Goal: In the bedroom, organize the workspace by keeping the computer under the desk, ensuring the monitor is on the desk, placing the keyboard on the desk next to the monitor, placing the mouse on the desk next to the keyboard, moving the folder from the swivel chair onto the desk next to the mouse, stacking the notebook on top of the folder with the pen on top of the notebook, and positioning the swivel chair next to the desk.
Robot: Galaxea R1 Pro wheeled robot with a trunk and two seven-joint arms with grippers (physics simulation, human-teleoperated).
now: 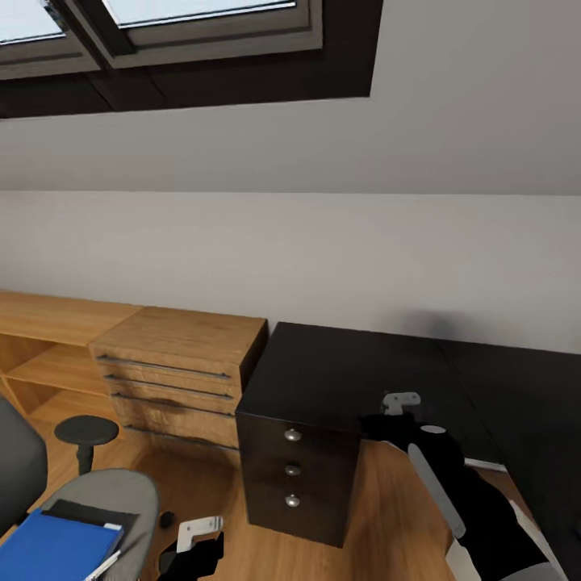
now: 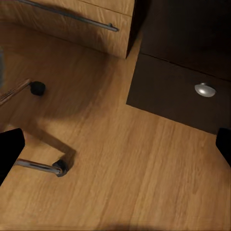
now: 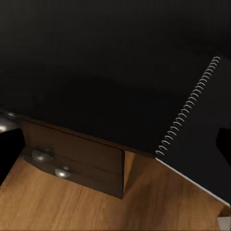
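Matte black desk [image 1: 339, 375], spiral-bound notebook [image 3: 202, 130]

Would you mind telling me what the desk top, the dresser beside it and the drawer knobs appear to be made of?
The desk looks like matte black laminate or painted board: uniform, no grain. The dresser looks like light wood or veneer, with visible grain and thin metal-looking bar handles. The knobs seem polished metal, silvery with highlights.

desk [image 1: 339, 375] top: notebook | floor [image 1: 379, 516] beside drawer unit [image 1: 294, 476]: open (swivel chair [image 1: 97, 500] crowds left)
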